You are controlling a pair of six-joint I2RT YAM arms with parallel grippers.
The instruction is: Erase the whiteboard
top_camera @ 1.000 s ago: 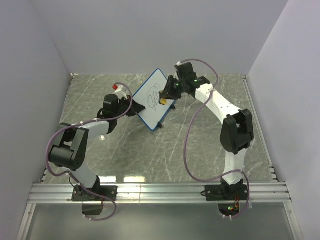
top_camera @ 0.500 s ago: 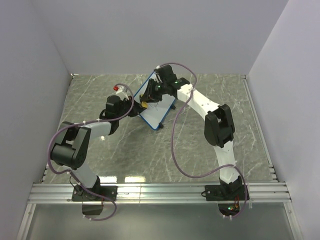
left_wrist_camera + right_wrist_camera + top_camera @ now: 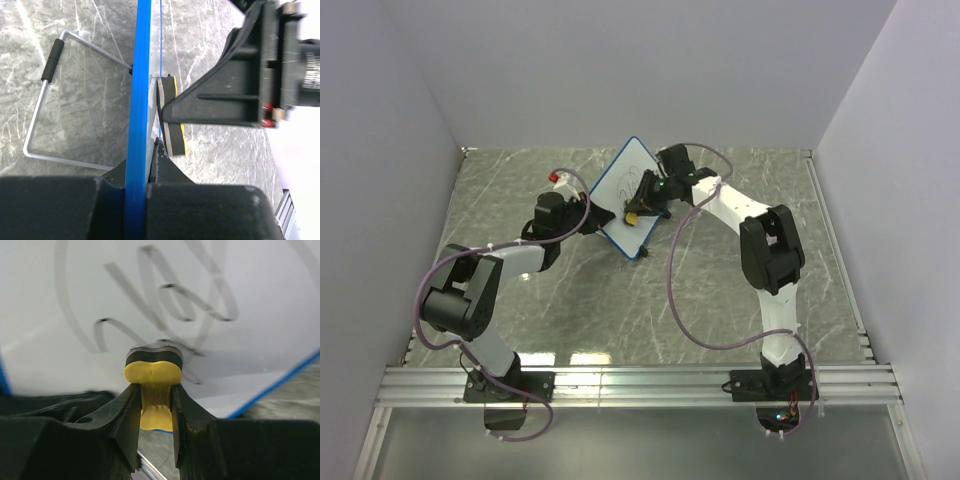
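The whiteboard [image 3: 623,190], white with a thin blue frame, stands tilted at the table's middle back and bears a black scribble [image 3: 165,305]. My left gripper [image 3: 588,218] is shut on its left blue edge [image 3: 138,100]. My right gripper [image 3: 642,205] is shut on a yellow eraser with a black felt face [image 3: 153,370]. The felt presses against the board's face at the lower part of the scribble. In the left wrist view the eraser [image 3: 171,120] sits flat against the board, with the right gripper's black fingers [image 3: 225,95] behind it.
A wire stand with a black grip [image 3: 50,75] props the board from behind. A small red and white part of my left wrist shows above the grey marble table [image 3: 720,290] left of the board. Walls close the left, back and right sides.
My right gripper swept the eraser left across the board, then came back right and down to the lower part of the scribble. The board and my left gripper stayed nearly still.
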